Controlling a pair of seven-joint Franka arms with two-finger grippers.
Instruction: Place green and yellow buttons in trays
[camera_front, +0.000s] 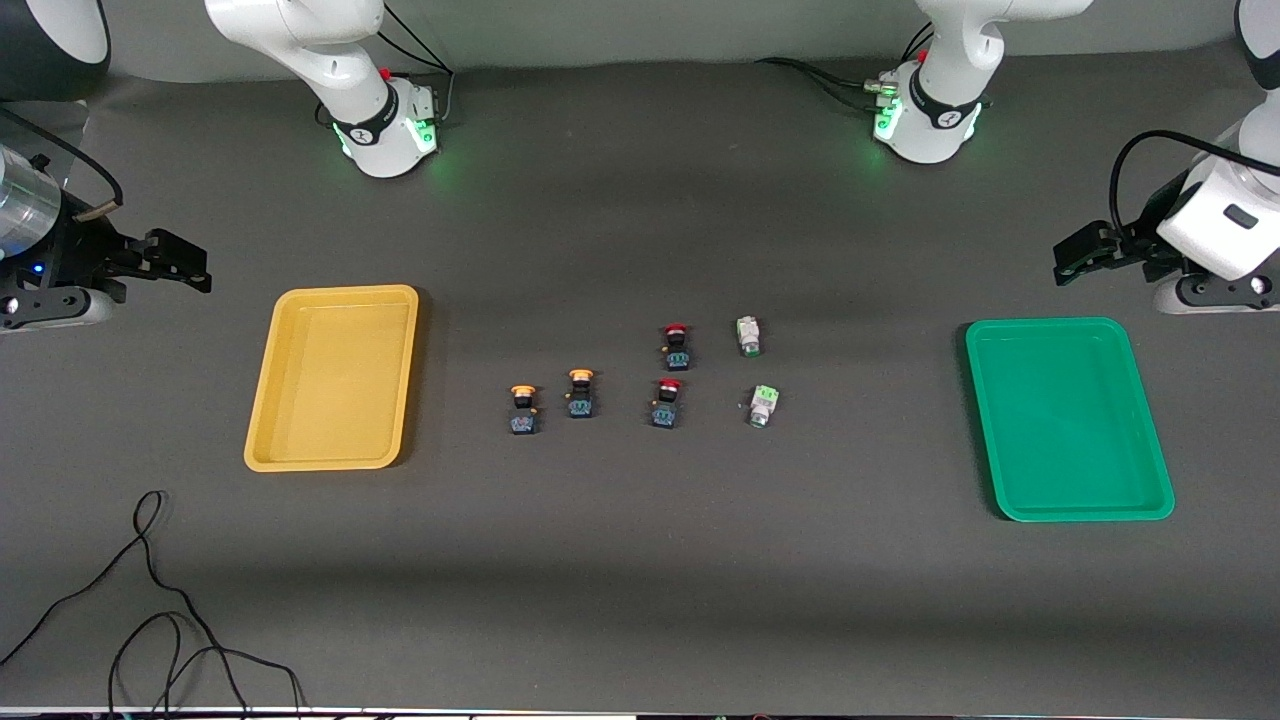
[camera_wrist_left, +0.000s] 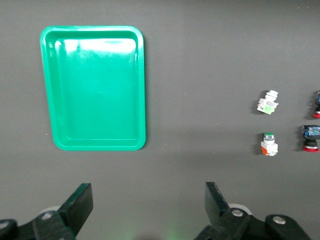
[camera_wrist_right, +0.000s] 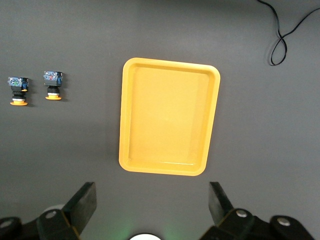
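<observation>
Waiting released over opposite worktop ends, the left gripper (camera_front: 1068, 262) had green buttons (camera_front: 762, 405) at eight o'clock, the right gripper (camera_front: 190, 268) yellow buttons (camera_front: 523, 409) at four.

Both trays sit empty: yellow tray (camera_front: 333, 378) at 9 o'clock, green tray (camera_front: 1066, 418) at 3. Two yellow buttons (camera_front: 551, 400) and two green buttons (camera_front: 755, 376) lie between them on their sides.

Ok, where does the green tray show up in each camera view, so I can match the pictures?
Front view: the green tray lies flat at the left arm's end of the table, empty.
Left wrist view: the same tray is in the upper left part of the picture, above the open left gripper.
Right wrist view: not in it; only the yellow tray shows.
Shared landmark: the two whitish-green buttons beside the green tray.
</observation>
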